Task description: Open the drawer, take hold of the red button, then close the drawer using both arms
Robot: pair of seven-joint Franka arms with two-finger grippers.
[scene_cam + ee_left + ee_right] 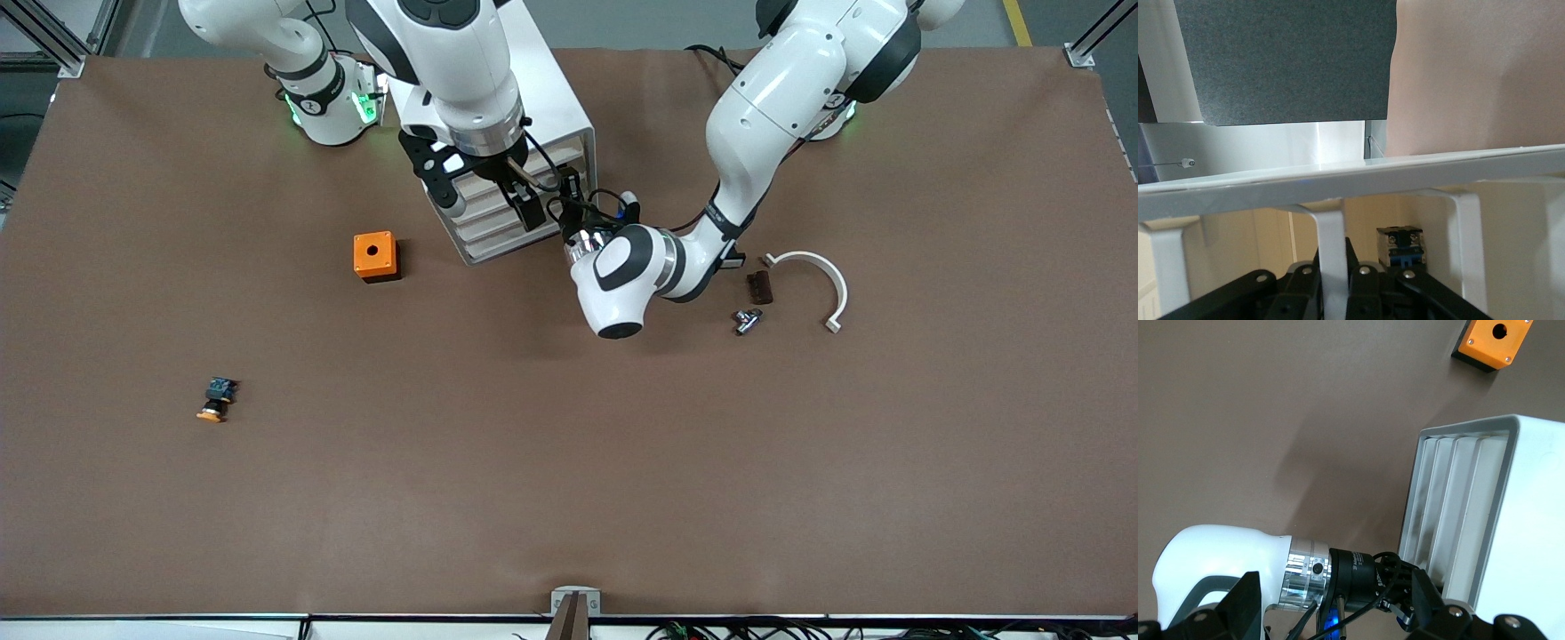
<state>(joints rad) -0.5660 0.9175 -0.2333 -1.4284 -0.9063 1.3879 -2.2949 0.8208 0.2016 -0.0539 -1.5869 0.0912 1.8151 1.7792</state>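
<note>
- We see the left gripper (572, 197) at the front of the cabinet (560, 98), its fingers (1298, 287) clamped tight on a white handle bar of the drawer (1351, 181)
- Just above those fingers, between two handle bars, shows the black-and-blue body of the button (1401, 245); we cannot see its cap
- The right gripper (492, 201) hangs over the cabinet's front, close beside the left gripper, jaws spread wide and holding nothing
- The orange box (375, 256) lies well apart from both grippers, toward the right arm's end

both grippers crowd the cabinet (533, 133) front; orange box (374, 255) stands beside it; bare table (622, 462) nearer the camera
</note>
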